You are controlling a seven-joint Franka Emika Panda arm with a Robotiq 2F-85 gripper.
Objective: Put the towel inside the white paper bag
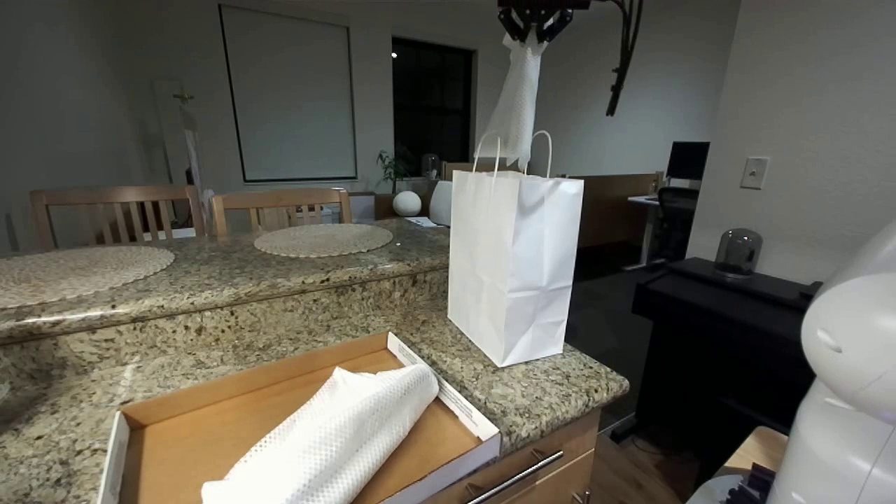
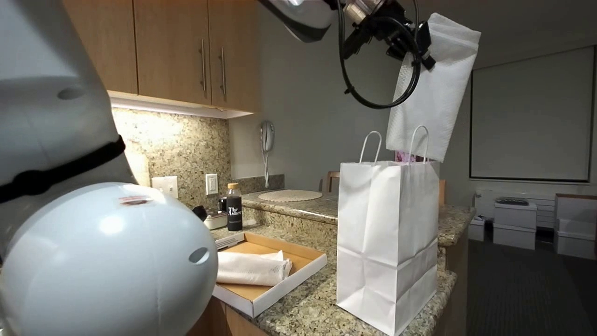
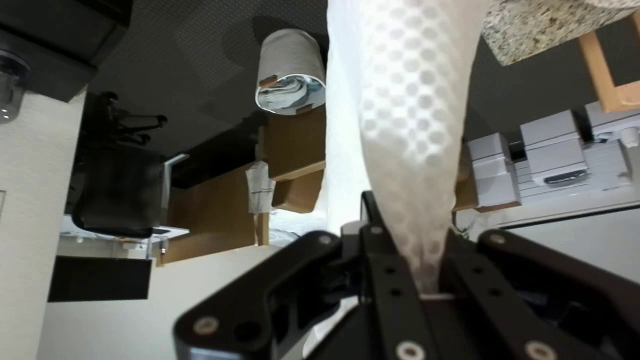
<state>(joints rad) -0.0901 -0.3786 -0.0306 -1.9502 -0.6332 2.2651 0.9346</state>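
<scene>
Hanging from your gripper (image 1: 535, 37) in an exterior view, the towel (image 1: 521, 92) is pointing its loose end down toward the mouth of the white paper bag (image 1: 481, 259), its long axis running near vertical. That end is sitting about level with the bag's rim; whether it is entering cannot be told. The bag is standing upright on the granite counter (image 1: 553, 385), near a shallow cardboard tray (image 1: 196, 441) where a second towel (image 1: 336, 434) is lying slantwise. The tray's white edge is carrying what looks like small print, too fine to read.

In an exterior view you are also finding a dark bottle (image 2: 234, 215), visible only there, its white lettering reading "The Asher". A label (image 2: 135, 199) on the white arm (image 2: 107, 270) is proving illegible. A wall phone (image 2: 267, 135) is appearing only there. The towel is presenting its broad face, its long axis slanting from upper right to lower left, its upper end rising above the fingertips (image 2: 428, 62).

In the wrist view, your fingers (image 3: 385, 260) are pinching the towel, its textured cloth extending from them to the top of the view. Only this view is giving you a fabric bin (image 3: 292, 52) with crumpled pale material (image 3: 290, 92) inside.
</scene>
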